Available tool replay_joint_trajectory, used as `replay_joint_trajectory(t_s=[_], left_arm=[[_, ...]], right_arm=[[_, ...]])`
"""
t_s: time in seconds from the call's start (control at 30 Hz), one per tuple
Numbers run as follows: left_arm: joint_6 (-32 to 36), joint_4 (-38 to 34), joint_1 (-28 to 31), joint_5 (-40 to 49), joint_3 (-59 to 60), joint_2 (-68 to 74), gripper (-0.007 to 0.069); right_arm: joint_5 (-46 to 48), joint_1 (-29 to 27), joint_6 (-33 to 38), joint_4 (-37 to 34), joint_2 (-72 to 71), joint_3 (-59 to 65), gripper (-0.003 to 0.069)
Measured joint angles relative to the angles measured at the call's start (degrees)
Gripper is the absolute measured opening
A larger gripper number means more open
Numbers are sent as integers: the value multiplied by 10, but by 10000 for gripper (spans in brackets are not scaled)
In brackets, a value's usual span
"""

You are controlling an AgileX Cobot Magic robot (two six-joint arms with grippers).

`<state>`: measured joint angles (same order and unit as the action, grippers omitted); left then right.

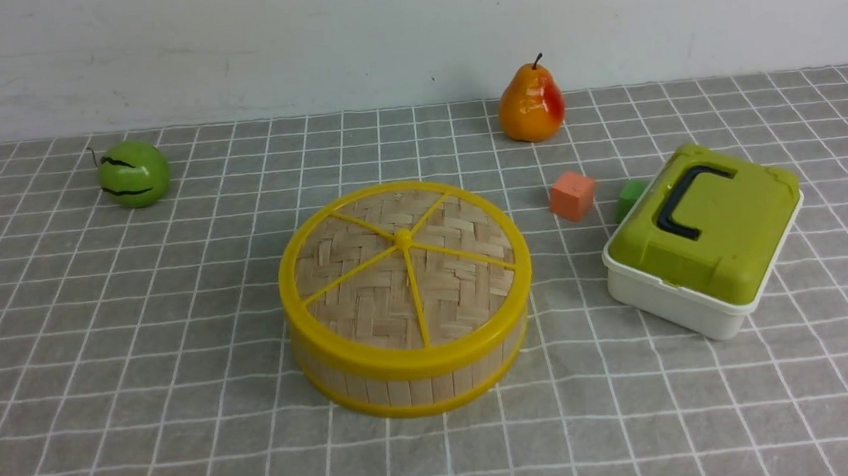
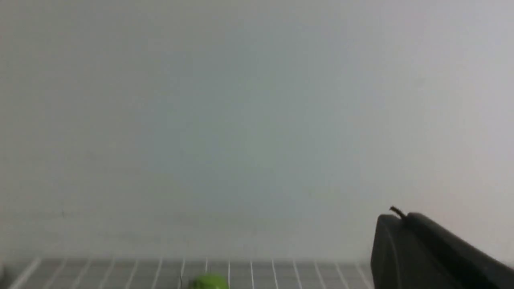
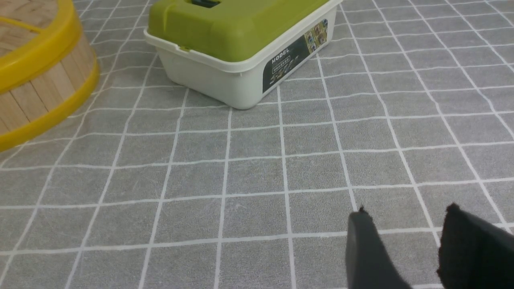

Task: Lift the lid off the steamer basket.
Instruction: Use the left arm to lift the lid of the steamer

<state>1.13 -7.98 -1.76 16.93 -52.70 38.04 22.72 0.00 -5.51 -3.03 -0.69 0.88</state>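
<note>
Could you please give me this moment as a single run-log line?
stage: pre-contact | lid: seated on basket | left gripper: state unclear | right gripper: open, empty, away from basket

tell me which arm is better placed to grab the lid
Right, probably. Its wrist view shows the basket and lid close by, with the right gripper open over the cloth. The left wrist view shows only wall and the far toy watermelon, not the basket.
</note>
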Motion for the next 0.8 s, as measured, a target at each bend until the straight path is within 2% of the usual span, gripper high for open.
replay_joint_trajectory(t_s=[0.13,0.33,0.4,0.5,0.57,0.6,0.67,0.7,0.73,0.77,0.8], left_arm=[[-6,-34,0,162,-83,130,-13],[7,-209,-2,378,-240,334,-13],[19,-262,-16,457,-296,415,-13],[30,-292,-60,517,-370,516,-13],[31,-286,-86,526,-395,546,-13],[28,-247,-135,532,-449,600,-13],[10,-186,-182,536,-502,645,-13],[7,-179,-187,537,-508,649,-13],[-20,-113,-226,539,-560,685,-13],[-26,-97,-235,540,-572,694,-13],[-53,-33,-264,542,-616,722,-13]], right_arm=[[0,0,0,0,0,0,241],[0,0,0,0,0,0,241],[0,0,0,0,0,0,241],[0,0,0,0,0,0,241],[0,0,0,0,0,0,241],[0,0,0,0,0,0,241],[0,0,0,0,0,0,241],[0,0,0,0,0,0,241],[0,0,0,0,0,0,241],[0,0,0,0,0,0,241],[0,0,0,0,0,0,241]])
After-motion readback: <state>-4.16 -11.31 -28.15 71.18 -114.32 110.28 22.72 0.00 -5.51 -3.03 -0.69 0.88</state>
